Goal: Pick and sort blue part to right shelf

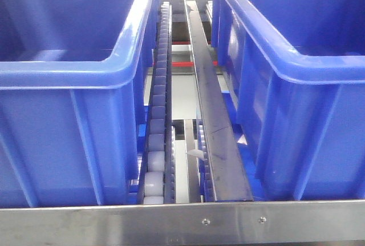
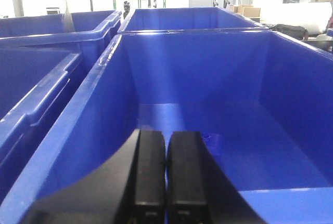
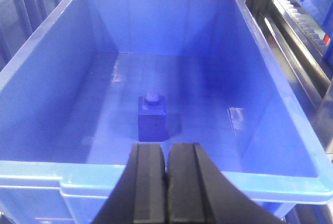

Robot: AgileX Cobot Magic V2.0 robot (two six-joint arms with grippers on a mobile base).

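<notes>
Right wrist-mounted view: we see our right end effector (image 3: 166,182) pressed together above the bin (image 3: 156,180) holding the blue part (image 3: 152,117); left end effector (image 2: 165,177) likewise pressed together.

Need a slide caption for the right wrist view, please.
Right hand, shut and empty, hovers at the rim of a blue bin holding one blue part upright on its floor.
</notes>
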